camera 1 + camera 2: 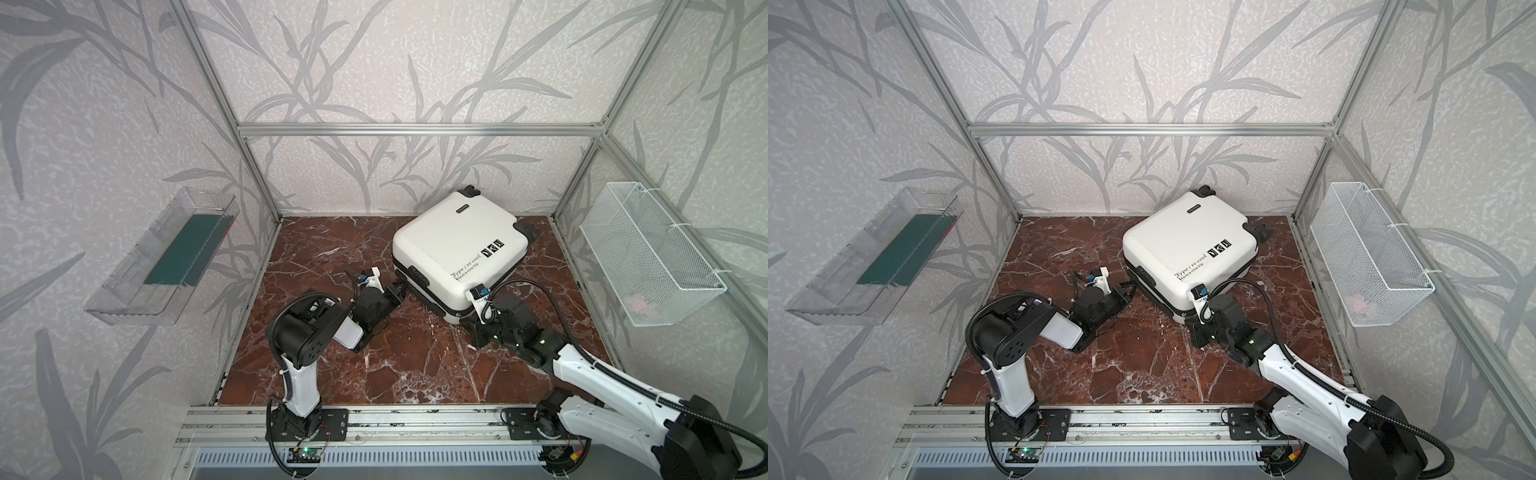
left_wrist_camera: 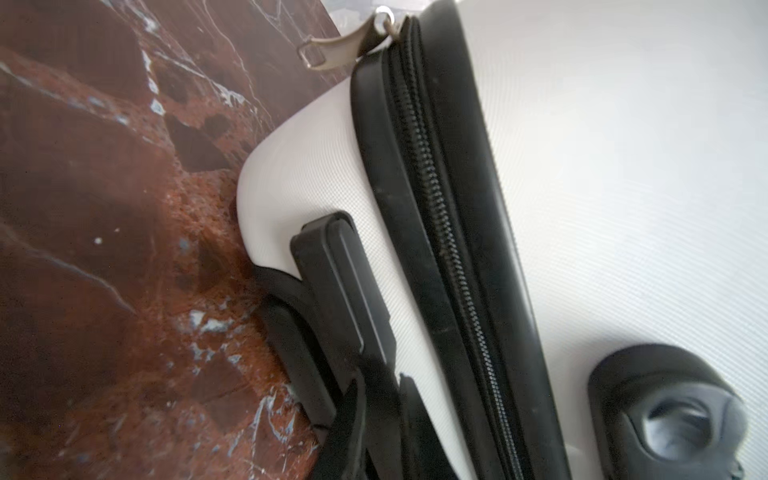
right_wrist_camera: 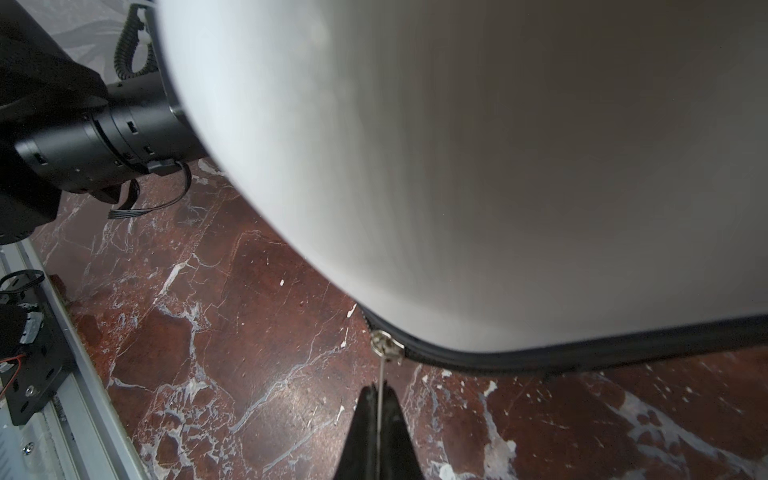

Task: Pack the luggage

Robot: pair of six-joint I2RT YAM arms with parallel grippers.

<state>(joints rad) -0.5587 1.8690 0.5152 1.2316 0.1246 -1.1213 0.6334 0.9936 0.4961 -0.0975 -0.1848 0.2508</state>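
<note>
The luggage [image 1: 453, 245] [image 1: 1183, 249] lies flat and shut on the red marble tabletop [image 1: 332, 257], toward the back right, its printed shell facing up and its black wheels [image 1: 471, 192] toward the rear wall. Its black zipper seam [image 2: 449, 249] looks closed along the stretch seen in the left wrist view, with a metal pull [image 2: 336, 43] sticking out at the far end of that stretch. At the near corner the right end effector [image 1: 460, 321] [image 3: 378, 390] is pressed together on the thin pull tab [image 3: 380, 372] hanging from the zipper slider [image 3: 386, 343]. On the side facing the left arm, the left end effector [image 1: 397, 289] [image 2: 382, 386] is drawn together at the end of the black side handle [image 2: 332, 270]; whether it actually clamps the handle cannot be told. A white wire basket [image 1: 648, 257] hangs on the right wall, and a clear tray [image 1: 124, 291] is fixed to the left wall.
</note>
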